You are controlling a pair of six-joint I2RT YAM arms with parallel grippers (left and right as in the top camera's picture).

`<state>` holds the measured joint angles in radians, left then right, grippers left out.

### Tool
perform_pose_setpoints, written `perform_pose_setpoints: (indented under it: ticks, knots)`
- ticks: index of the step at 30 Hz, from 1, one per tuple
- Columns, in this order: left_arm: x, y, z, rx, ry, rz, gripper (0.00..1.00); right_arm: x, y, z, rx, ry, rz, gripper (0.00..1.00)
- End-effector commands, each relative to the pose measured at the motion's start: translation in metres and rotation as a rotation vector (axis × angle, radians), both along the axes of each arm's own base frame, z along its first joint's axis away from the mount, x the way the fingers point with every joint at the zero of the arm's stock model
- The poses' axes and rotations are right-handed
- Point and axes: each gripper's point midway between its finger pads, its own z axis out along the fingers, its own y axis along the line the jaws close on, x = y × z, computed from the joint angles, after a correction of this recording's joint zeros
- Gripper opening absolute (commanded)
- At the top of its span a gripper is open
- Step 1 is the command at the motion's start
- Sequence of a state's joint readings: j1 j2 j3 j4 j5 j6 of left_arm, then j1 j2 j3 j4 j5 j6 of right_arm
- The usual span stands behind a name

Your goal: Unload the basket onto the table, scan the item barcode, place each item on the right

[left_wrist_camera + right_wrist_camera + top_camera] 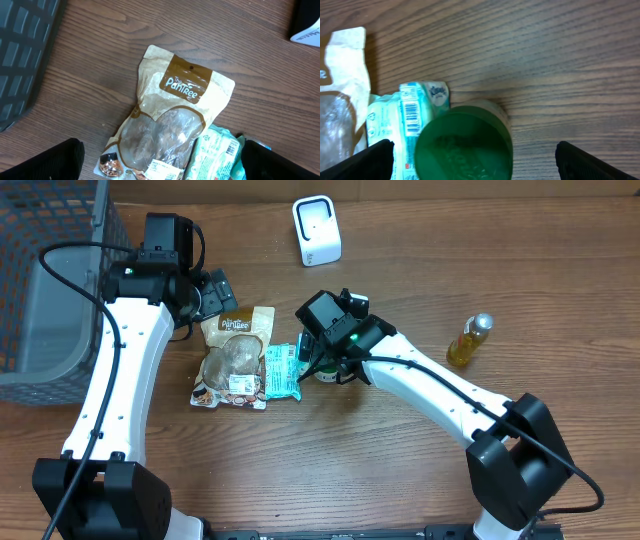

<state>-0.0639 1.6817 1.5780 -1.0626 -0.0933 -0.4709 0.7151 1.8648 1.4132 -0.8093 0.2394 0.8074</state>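
While spread wide, empty: pouch (170, 125) under left gripper (160, 162), green-lidded jar (462, 145) under right gripper (482, 160); nothing lifted or scanned yet.

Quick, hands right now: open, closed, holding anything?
Left hand: open, holding nothing, above the snack pouch.
Right hand: open, holding nothing, above the green lid.

Tan pouch (232, 360) lying flat; teal tissue pack (281, 372) touching it, barcode (410, 118) up.
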Motion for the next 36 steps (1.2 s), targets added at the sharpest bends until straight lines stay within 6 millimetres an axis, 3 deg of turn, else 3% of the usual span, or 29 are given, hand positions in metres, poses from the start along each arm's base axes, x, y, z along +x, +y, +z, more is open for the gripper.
perform_pose_setpoints:
  ticks: [1, 12, 22, 36]
  knots:
    - [0.002, 0.0, 0.007, 0.006, -0.018, -0.002, 1.0, -0.003, -0.003, -0.017, -0.02, 0.028, -0.035, 1.0]
    - [0.002, 0.0, 0.007, 0.006, -0.018, -0.002, 1.0, -0.006, 0.003, -0.023, -0.012, 0.047, -0.021, 1.0]
    - [0.002, 0.0, 0.007, 0.006, -0.018, -0.002, 1.0, -0.008, -0.035, -0.013, -0.152, 0.074, -0.082, 1.0]
    - [0.002, 0.0, 0.007, 0.006, -0.018, -0.002, 0.99, 0.001, -0.03, -0.011, -0.137, 0.037, -0.075, 1.0]
